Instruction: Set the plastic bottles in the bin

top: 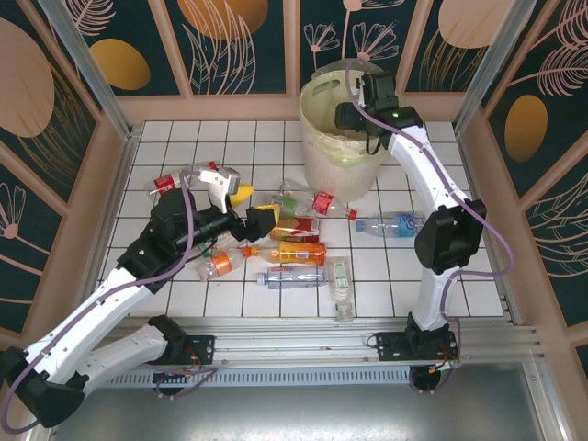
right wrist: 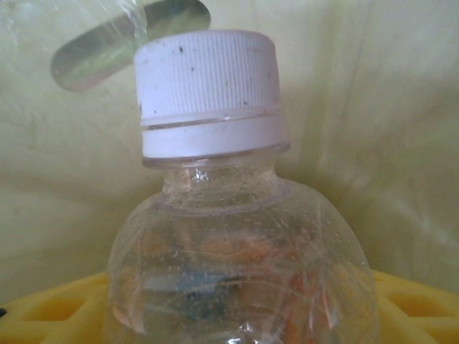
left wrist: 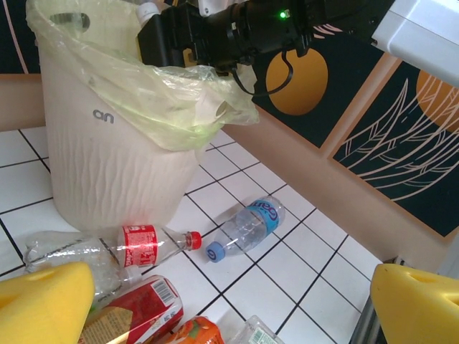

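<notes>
White-capped bottle (right wrist: 215, 236) between jaws of right gripper (top: 353, 116) above far bin (top: 335, 173); I can't tell gripped or loosed. Drop step, I judge. Left gripper (top: 253, 206) wide open; next, pick red-capped bottle (left wrist: 147, 245).

the white-capped bottle (right wrist: 237, 272) runs off the bottom edge and hides most of the yellow fingers (right wrist: 50, 309) of the right gripper (top: 353, 118), so their grip cannot be told; fingertips (left wrist: 43, 301) of the left gripper (left wrist: 229, 304) are cut by the bottom edge; the bin (left wrist: 107, 165) has its rim cropped at the top edge
</notes>
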{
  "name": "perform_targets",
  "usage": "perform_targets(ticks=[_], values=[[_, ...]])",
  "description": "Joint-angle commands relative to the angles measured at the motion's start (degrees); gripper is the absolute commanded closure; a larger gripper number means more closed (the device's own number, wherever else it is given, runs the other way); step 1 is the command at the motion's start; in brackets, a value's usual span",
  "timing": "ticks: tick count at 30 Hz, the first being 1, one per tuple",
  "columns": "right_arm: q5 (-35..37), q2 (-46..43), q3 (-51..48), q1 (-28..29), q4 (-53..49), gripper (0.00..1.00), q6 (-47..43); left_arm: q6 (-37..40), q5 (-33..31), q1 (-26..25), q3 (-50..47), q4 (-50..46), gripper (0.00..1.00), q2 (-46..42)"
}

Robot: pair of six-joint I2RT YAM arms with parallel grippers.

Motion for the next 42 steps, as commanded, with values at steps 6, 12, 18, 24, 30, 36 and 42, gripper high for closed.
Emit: perform_targets(ticks=[6,12,18,24,30,36,42], values=[[-1.6,-3.5,0.5,-1.0,1.6,0.23,-0.4,-2.8,4.0,-0.2,-0.8,1.6,0.01,-0.1],[-3.1,-5.5,2.9,-1.6,0.4,0.17,-1.5,-2.8,4.8,-0.2,-0.9,1.5,0.02,-0.1],[-6.6,-14.4,-5.7,-1.6,6.8,0.17,-3.1,-0.5,11.4,-0.2,-0.4,2.3,0.01,1.2],[-7.9,-23.4,-14.3,-0.6,8.0,0.17,-2.3,5.1,14.7,-0.2,2.4,-3.1,0.02,3.9],[-5.8,-33.8,-24.8,1.8,5.1,0.20,0.8,10.0,16.0,-0.2,3.5,-7.6,0.01,4.7],[-4.9,-42.5,-34.3,6.3,1.9,0.21,5.1,14.0,18.3,-0.2,4.0,-11.7,0.02,5.9],[-4.1,-48.0,-42.8,11.1,-4.6,0.21,10.9,15.3,18.5,-0.2,2.8,-13.6,0.01,5.4]])
